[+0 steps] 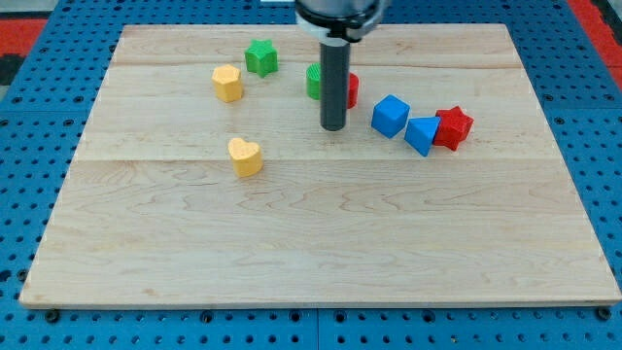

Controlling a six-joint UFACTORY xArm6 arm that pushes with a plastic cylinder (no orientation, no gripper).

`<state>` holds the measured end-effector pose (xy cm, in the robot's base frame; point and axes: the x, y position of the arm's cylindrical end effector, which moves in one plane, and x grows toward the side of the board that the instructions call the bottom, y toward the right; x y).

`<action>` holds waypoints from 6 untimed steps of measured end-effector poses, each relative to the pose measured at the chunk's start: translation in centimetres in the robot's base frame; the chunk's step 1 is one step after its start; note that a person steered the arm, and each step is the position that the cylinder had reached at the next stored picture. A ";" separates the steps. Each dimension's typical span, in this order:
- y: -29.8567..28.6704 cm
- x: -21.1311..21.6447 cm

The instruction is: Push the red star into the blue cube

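Wooden surface (321,243) carrying scattered blocks. The tool is a plain rod with nothing to open or close; my tip (333,127) rests just below a green block (314,82) and a partly hidden red block (352,89). The red star (454,127) touches a blue triangular block (422,134); the blue cube (390,116) lies just left. Advisable: circle to the star's right, then push leftward steadily, keeping contact centred.

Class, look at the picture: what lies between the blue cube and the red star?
In the camera view, a second blue block sits between the blue cube and the red star, touching the star.
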<state>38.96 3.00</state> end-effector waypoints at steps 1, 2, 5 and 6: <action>0.6 4.7; 12.7 10.6; 16.2 2.4; 13.6 -1.5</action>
